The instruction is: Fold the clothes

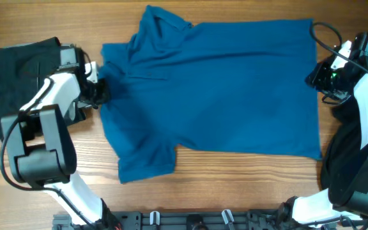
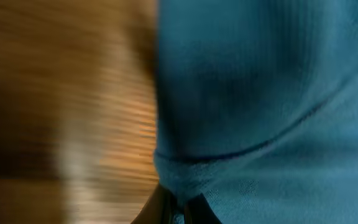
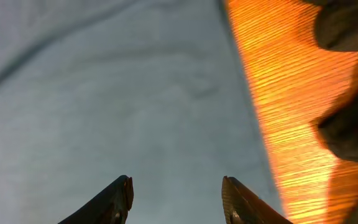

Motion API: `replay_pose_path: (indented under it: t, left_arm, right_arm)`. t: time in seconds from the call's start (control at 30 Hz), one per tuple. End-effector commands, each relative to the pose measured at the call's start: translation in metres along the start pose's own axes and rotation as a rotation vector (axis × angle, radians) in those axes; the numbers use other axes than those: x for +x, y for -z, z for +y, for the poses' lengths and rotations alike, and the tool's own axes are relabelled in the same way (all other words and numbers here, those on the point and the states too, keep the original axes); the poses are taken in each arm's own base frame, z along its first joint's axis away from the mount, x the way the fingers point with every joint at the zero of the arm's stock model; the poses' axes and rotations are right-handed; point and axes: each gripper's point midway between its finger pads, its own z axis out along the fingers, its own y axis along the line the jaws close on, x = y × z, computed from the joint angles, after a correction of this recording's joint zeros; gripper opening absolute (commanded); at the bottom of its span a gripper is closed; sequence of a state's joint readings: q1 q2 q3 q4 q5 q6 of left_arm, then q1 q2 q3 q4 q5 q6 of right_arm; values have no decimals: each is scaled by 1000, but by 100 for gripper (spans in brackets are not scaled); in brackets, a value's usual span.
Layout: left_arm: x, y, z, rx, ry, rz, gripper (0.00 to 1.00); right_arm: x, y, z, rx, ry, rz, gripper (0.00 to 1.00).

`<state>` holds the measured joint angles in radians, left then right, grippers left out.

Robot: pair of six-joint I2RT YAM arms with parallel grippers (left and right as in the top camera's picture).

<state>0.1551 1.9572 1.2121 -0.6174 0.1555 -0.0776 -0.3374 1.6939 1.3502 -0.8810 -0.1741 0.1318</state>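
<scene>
The blue shirt lay spread almost flat across the middle of the wooden desk, its collar end turned toward the left arm and its straight hem toward the right arm. One short sleeve stuck out from the shirt's near left corner. A black garment lay folded beyond the shirt's collar end, at the far left of the desk and partly under the left arm. We saw the left pincer down at the shirt's collar-end edge, touching the cloth. In the blurred left wrist view its fingers stood nearly pressed together, and the left pincer seemed to pinch a small fold of the shirt right where the cloth met the bare desk. The right pincer sat at the hem edge of the shirt, opposite the left one. In its own view the right pincer was partly open, with both fingers over the pale-looking shirt and holding nothing. The hem ran just beside it, with bare desk beyond. Past that strip of wood we saw dark shapes that we could not identify.
</scene>
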Motion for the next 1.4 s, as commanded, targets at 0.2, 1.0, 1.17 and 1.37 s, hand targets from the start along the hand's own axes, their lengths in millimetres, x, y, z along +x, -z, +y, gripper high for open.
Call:
replay_pose_path:
  t: [0.2,1.0,1.17,1.37]
  left_arm:
    - [-8,7,59,-175,192,-45,4]
    - [-10,7,54,-155,184,-52,4]
    - [-13,7,54,-153,184,-61,4]
    - [-18,14,42,-91,178,-80,4]
  right_arm:
    - [72,-58,-29,62,85,286,48]
    - [76,-109,-12,-99,153,337,36]
    - [77,-109,-16,-58,49,343,4]
    - [40,-70,-16,-52,-26,263,4]
